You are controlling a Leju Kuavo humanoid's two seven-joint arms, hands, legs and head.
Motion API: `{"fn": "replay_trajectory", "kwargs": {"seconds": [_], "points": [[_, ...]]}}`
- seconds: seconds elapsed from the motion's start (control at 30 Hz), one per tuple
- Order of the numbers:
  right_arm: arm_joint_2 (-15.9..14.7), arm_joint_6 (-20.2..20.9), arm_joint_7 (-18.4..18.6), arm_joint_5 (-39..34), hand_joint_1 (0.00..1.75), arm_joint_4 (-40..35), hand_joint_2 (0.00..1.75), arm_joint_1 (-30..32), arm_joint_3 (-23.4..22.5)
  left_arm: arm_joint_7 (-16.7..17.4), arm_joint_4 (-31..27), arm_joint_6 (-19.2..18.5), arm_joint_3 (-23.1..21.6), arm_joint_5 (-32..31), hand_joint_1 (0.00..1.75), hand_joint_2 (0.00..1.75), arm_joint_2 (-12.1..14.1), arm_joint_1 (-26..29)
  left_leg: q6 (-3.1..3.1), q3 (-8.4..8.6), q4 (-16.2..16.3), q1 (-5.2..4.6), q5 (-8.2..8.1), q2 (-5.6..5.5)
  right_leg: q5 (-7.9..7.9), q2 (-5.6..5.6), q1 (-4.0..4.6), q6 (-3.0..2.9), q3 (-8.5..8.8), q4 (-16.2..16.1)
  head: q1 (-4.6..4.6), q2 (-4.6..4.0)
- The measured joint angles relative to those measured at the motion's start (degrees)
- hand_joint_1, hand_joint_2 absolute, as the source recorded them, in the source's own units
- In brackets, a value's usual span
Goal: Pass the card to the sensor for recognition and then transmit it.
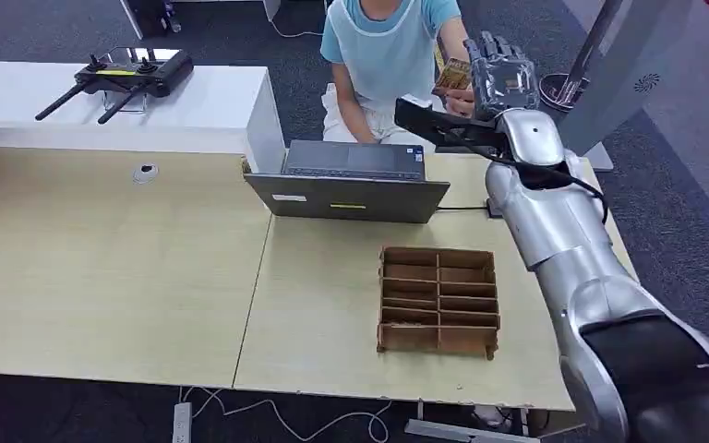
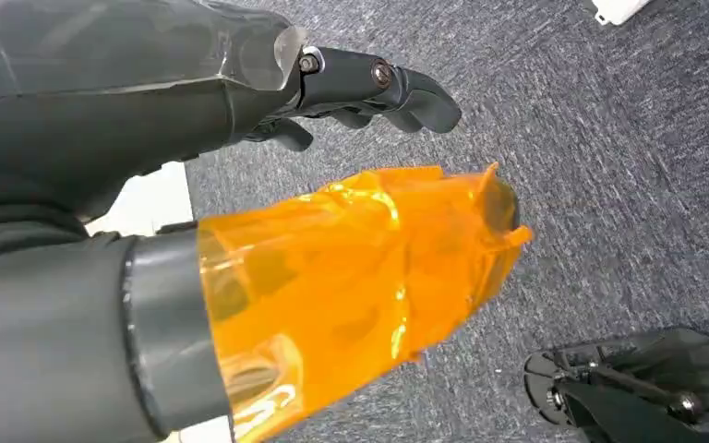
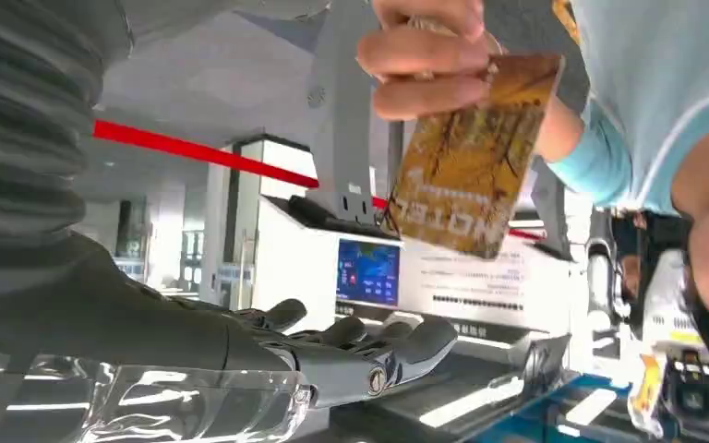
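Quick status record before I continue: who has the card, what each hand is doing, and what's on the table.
card: held by the person's hand, beside the right hand
right hand: raised toward the person, fingers extended, holding nothing
left hand: hanging over carpet, fingers open, nothing in it
table: laptop, brown divided box
white counter: black controller

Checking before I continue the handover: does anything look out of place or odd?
Only this: the brown patterned card is pinched in the person's hand, while the right robot hand, raised beside it, holds nothing. Nothing looks spilled or damaged.
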Motion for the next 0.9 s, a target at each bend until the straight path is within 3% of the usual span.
{"fn": "replay_trajectory", "kwargs": {"seconds": [0.23, 0.57, 0.7, 0.8, 0.9], "points": [[-0.92, -1.36, -1.85, -0.31, 0.00, -12.92, 1.75, 6.43, -0.33, 0.13, 0.00, 0.68, 0.02, 2.06, 0.00, 0.00, -0.09, 0.09, 0.00, 0.00, 0.00, 0.00, -0.01, 0.00, -0.01, 0.00, 0.00, 0.00, -0.02, -0.01, 0.00, 0.00], [-4.33, -3.92, -7.19, -11.55, 0.00, -42.41, 1.75, 26.41, -2.71, 0.72, 0.00, 1.86, 0.02, 6.45, 0.00, 0.00, -0.63, 0.39, -0.01, -0.02, -0.01, 0.00, -0.05, -0.05, -0.06, -0.03, 0.01, 0.00, -0.02, -0.07, 0.00, 0.00], [-5.47, -4.26, -12.15, -24.31, 0.00, -53.58, 1.75, 35.74, -5.91, 0.96, 0.00, 2.65, 0.02, 8.55, 0.00, 0.00, -0.90, 0.63, 0.02, -0.04, -0.01, 0.00, -0.10, -0.06, -0.09, -0.07, 0.01, 0.02, -0.01, -0.08, 0.04, 0.00], [-5.49, -1.55, -16.49, -36.63, 0.00, -60.27, 1.75, 41.88, -8.83, 1.90, 0.00, 2.89, 0.02, 9.62, 0.00, 0.00, -1.07, 0.79, 0.04, -0.04, -0.01, 0.00, -0.11, -0.05, -0.11, -0.07, 0.00, 0.01, -0.01, -0.08, 0.02, 0.02], [-5.40, 1.34, -19.08, -44.42, 0.00, -66.30, 1.75, 47.67, -11.35, 2.05, 0.00, 2.97, 0.02, 10.47, 0.00, 0.00, -1.20, 1.02, 0.05, -0.06, -0.02, 0.00, -0.13, -0.04, -0.13, -0.07, 0.00, 0.02, -0.01, -0.08, 0.00, 0.02]]}}
